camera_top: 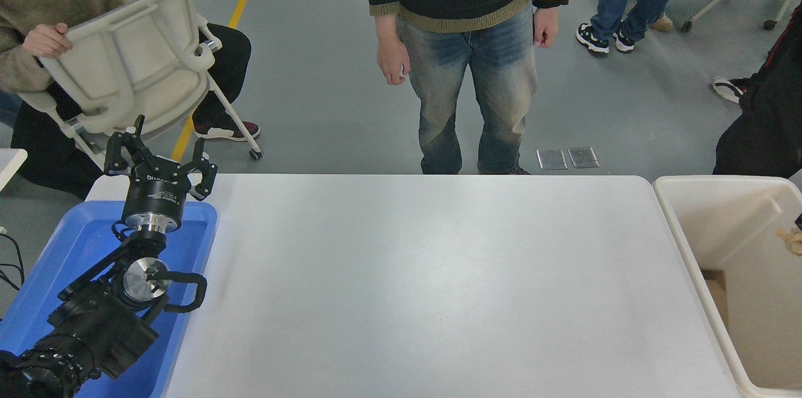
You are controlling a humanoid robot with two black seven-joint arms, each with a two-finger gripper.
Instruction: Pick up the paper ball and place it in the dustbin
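Only a sliver of the tan paper ball (793, 240) shows at the picture's right edge, over the open inside of the cream-white dustbin (720, 180), which stands against the table's right end. A small dark bit just above the ball at that edge is all that shows of my right arm, so whether the gripper holds the ball cannot be seen. My left gripper (160, 157) is parked at the lower left over the blue tray (81, 235), open and empty.
The white table (426, 285) spans the middle. A brown piece (715, 290) lies low inside the dustbin. A person in jeans (470, 72) stands at the far edge; another at far left holds a white chair (138, 66). A dark-clothed person (767, 128) is behind the bin.
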